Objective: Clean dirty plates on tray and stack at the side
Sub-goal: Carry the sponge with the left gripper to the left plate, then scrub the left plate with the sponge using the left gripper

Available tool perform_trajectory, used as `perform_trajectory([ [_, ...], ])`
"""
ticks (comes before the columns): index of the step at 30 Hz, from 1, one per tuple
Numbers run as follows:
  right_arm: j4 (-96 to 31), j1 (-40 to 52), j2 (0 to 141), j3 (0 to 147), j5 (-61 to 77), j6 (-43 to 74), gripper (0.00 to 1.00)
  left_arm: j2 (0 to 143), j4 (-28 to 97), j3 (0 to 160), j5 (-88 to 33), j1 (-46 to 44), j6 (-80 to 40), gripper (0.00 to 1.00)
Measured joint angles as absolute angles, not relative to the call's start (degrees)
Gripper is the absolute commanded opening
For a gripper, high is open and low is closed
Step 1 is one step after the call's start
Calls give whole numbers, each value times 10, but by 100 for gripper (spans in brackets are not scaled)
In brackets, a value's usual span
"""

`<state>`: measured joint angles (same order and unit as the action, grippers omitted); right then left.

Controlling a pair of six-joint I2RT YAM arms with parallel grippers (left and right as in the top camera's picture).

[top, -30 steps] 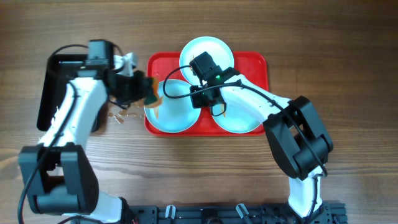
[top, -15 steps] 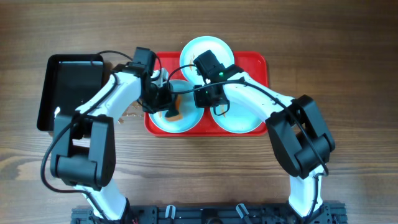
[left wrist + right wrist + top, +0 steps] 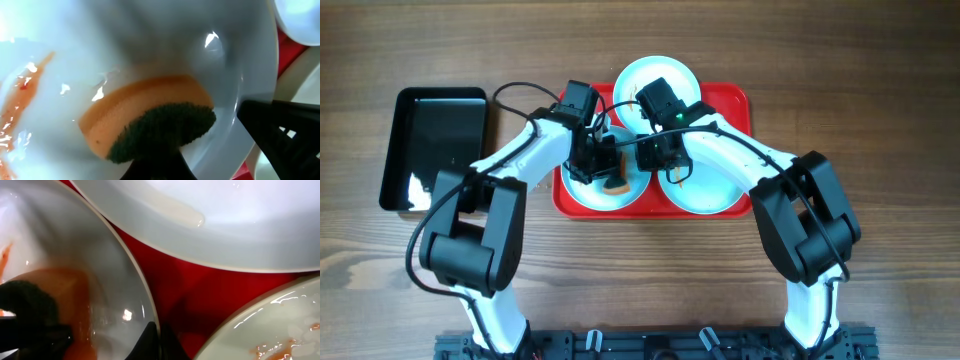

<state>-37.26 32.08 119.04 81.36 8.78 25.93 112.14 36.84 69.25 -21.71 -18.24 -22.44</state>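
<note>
Our left arm bends in over the tray (image 3: 735,100), its left gripper (image 3: 609,174) clamped on the sponge (image 3: 150,120), which presses into the left plate (image 3: 582,192). Our right gripper (image 3: 156,339) reaches across and is closed on that plate's rim.

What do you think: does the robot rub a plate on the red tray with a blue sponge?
No. The sponge is orange with a dark green side, not blue; the left wrist view shows it. It rests on a plate on the red tray.
</note>
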Motion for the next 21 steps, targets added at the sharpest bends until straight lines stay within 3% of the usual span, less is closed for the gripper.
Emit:
perform_trajectory([
  [8,-373,321,1190,814,92,263,4,1122,395,706,-144,-196,-231,4],
  [21,-372,323,1190,814,101,270,4,1119,434,716,123,-195,-231,4],
])
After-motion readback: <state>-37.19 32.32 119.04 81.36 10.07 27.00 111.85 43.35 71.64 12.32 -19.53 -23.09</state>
